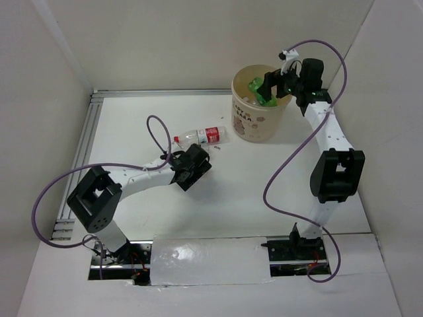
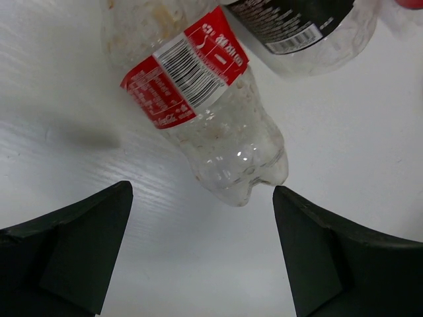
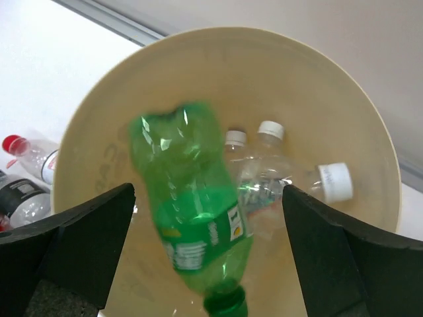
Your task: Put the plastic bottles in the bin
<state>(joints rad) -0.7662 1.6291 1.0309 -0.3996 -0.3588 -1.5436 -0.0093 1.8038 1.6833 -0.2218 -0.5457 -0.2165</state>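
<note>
Top external: found the bin (image 1: pixel 258 125) at the far right of the table (image 1: pixel 231 198), right gripper (image 1: pixel 274 86) above it. Saw its fingers (image 3: pixel 79 244) spread wide, gripping nothing, green bottle (image 3: pixel 192 218) blurred between them over white-capped bottles (image 3: pixel 264 172) inside. Saw left gripper (image 2: pixel 201 188) open too, red-labelled bottle (image 2: pixel 198 99) lying on the table just ahead

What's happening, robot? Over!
Left gripper open over red-label bottle. Right gripper open above bin, green bottle loose over it. Nothing blocking.
</note>
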